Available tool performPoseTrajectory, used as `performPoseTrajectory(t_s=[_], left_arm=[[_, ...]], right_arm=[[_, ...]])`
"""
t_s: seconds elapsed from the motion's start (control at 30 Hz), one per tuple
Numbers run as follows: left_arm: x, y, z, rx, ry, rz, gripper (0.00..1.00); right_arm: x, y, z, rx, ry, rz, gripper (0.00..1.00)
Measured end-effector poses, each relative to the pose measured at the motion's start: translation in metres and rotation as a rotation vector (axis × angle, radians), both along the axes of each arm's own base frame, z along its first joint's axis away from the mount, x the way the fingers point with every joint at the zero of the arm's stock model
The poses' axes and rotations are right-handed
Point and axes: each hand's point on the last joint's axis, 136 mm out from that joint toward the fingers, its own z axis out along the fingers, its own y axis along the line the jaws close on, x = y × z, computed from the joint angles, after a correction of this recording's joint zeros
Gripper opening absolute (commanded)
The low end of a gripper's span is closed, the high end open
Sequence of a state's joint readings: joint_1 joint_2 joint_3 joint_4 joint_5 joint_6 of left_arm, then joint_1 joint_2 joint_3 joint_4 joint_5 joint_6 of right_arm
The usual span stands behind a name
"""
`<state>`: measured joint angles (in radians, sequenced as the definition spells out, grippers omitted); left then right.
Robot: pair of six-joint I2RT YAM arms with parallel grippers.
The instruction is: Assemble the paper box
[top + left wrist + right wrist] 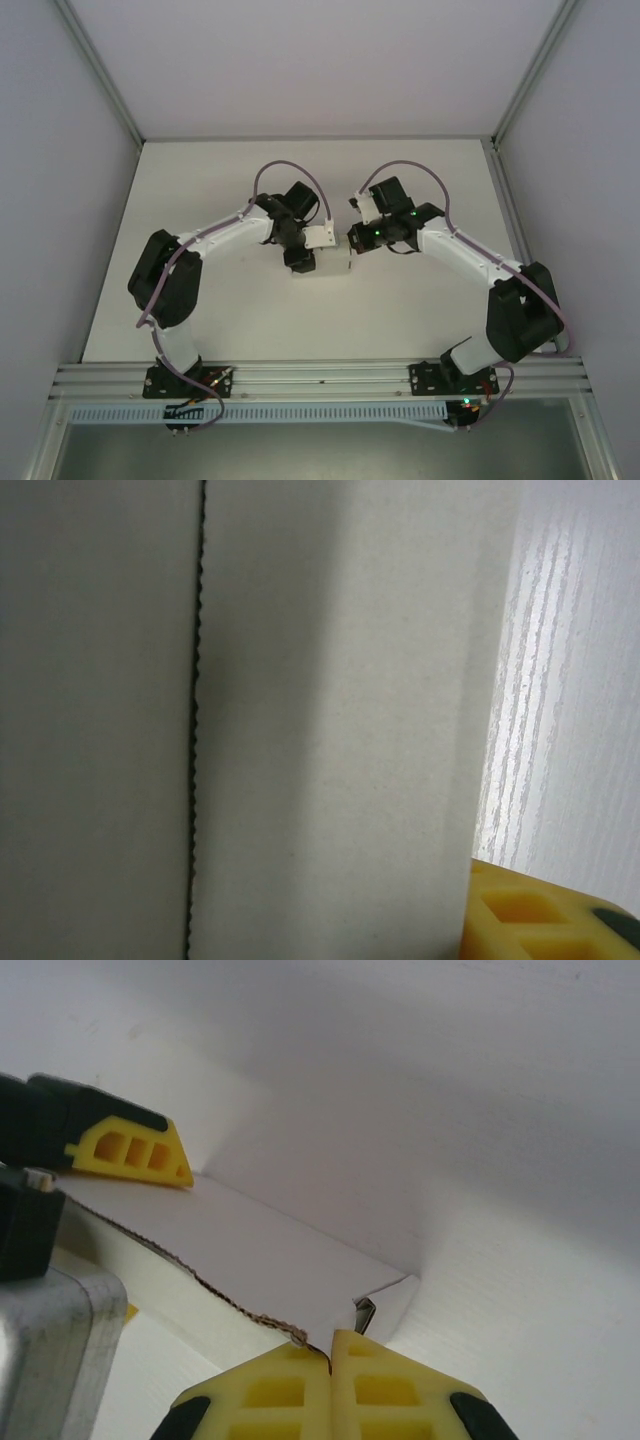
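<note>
Paper box (328,262): a small white piece of thin cardboard, partly folded up. It lies on the counter about halfway across, right between the two tools. From the left wrist its plain panels (330,720) sit close against the lens, split by a thin dark seam with a wavy cut edge. From the right wrist a flat flap (260,1260) with a ragged, fluted edge lies over a low white side wall.

Counter (200,200): a flat white surface with a faint wood grain, closed in by pale walls, with aluminium rails (320,375) along the near edge.

Left arm (215,240): a white and black jointed arm that rises from its base at the near left and bends inward to the left end of the paper box. A purple cable (275,170) loops over its wrist.

Right arm (470,255): the same white and black build, mirrored, bending in from the near right to the box's right end.

Left tool (310,248): black with yellow-tipped fingers, right at the left end of the paper box. One finger (130,1150) rests on the far end of the flap. From its own wrist a yellow fingertip (540,910) sits just beside the cardboard's edge. The fingers are apart, not clamped.

Right tool (353,243): its two yellow pads (390,1390) are pressed together. The flap's ragged edge runs into the line where they meet, so it is pinching the paper box at its near corner.
</note>
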<state>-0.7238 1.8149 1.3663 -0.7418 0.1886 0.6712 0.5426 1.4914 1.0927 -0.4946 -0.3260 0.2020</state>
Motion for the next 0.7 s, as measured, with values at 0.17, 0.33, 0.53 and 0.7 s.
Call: performPoseTrajectory(t_s=[0.17, 0.33, 0.53, 0.7], left_arm=[[0.0, -0.001, -0.001, 0.009, -0.005, 0.016, 0.46], [0.001, -0.003, -0.001, 0.011, -0.011, 0.034, 0.46], [0.003, -0.004, -0.001, 0.004, -0.013, 0.056, 0.48], [0.008, -0.006, 0.0, -0.008, -0.025, 0.078, 0.64]], right_arm=[[0.003, 0.002, -0.001, 0.042, 0.019, -0.145, 0.01], [0.003, 0.001, -0.004, 0.101, -0.055, -0.196, 0.02], [0.005, 0.0, -0.008, 0.133, -0.192, -0.188, 0.02], [0.008, -0.001, -0.01, 0.134, -0.293, -0.173, 0.0]])
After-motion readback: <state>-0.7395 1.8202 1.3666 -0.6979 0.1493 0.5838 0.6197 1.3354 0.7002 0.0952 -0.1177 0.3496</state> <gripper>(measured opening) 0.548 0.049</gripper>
